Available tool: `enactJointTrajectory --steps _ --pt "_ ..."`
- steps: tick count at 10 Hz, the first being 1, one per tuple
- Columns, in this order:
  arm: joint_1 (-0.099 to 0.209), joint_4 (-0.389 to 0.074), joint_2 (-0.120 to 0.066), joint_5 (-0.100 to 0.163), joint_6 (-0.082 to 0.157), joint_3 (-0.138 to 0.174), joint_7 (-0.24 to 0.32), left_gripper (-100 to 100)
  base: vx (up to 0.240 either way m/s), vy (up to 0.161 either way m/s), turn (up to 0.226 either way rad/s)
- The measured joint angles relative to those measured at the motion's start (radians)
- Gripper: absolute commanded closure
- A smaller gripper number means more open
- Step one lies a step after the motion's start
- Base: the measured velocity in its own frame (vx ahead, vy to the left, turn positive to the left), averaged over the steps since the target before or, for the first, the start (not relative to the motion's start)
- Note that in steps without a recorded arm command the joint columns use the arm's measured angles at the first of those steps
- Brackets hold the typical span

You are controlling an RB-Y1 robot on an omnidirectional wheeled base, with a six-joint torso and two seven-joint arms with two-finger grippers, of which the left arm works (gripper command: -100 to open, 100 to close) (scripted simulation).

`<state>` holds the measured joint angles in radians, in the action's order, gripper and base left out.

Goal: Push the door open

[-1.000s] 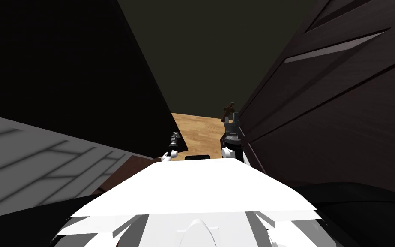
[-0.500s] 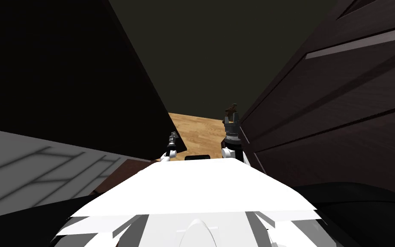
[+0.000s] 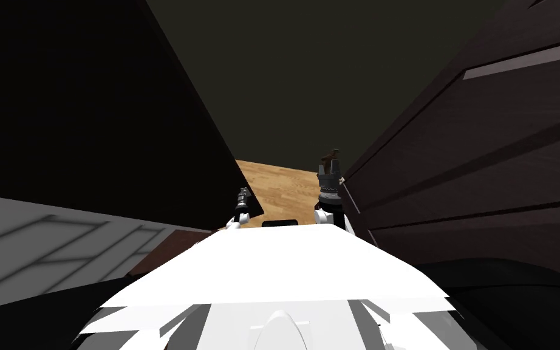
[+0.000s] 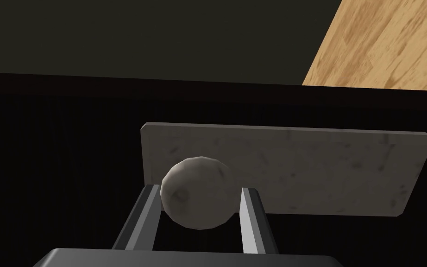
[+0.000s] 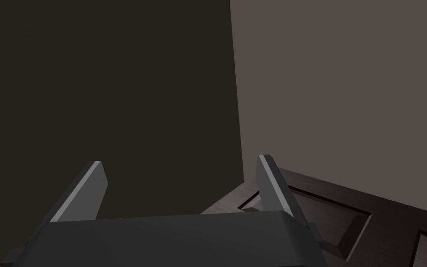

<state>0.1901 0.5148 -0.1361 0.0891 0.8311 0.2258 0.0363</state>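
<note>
My left gripper (image 4: 200,189) is clamped on the round grey door knob (image 4: 197,197). Its fingers (image 4: 252,218) sit tight against the knob's two sides, closer together than their open spread. Directly behind the knob is a pale backplate (image 4: 328,171), which runs off to one side of the hand. Around the plate, the near-black door (image 4: 55,176) fills the space ahead of the fingers. Past the door's edge, beyond the hand, I can see a dim olive wall (image 4: 138,32) and a wedge of wood floor (image 4: 384,41). From that I judge the door is partly open and the push is not yet finished.

To do this well I would press through the knob square to the door face. The wrist should follow the door's arc so the fingers do not lever sideways and slip off the ball. A round knob gives little to bear on, so a slow, steady drive from the base seems safer than reaching with the arm.

My right gripper (image 5: 179,160) is raised on the other side, fingers apart and holding nothing. A dark brown panelled surface (image 5: 347,218) lies just beside it, and I would mind that clearance when I advance.
</note>
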Motion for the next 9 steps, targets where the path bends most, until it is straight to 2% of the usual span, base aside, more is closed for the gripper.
enactJointTrajectory --steps 1,2,3,4,6,7,8,9 --pt "0.006 -0.015 -0.002 0.006 0.007 0.009 -0.004 100 0.206 -0.014 0.031" --pt "-0.009 0.01 0.001 0.01 -0.002 0.016 -0.008 100 0.217 -0.037 0.041" --pt "-0.011 0.015 -0.001 0.016 -0.006 0.026 -0.013 100 0.214 -0.044 0.065" --pt "-0.004 0.005 -0.004 0.023 -0.003 0.037 -0.018 100 0.19 -0.039 0.047" --pt "0.015 -0.035 -0.016 0.036 0.02 0.059 -0.022 100 0.14 -0.039 0.037" --pt "0.006 -0.016 -0.017 0.039 0.013 0.064 -0.024 100 0.137 -0.043 0.028" --pt "-0.019 0.027 -0.013 0.043 -0.009 0.069 -0.027 100 0.174 -0.043 0.054" --pt "-0.018 0.021 -0.014 0.048 -0.014 0.079 -0.032 100 0.19 -0.023 0.044"
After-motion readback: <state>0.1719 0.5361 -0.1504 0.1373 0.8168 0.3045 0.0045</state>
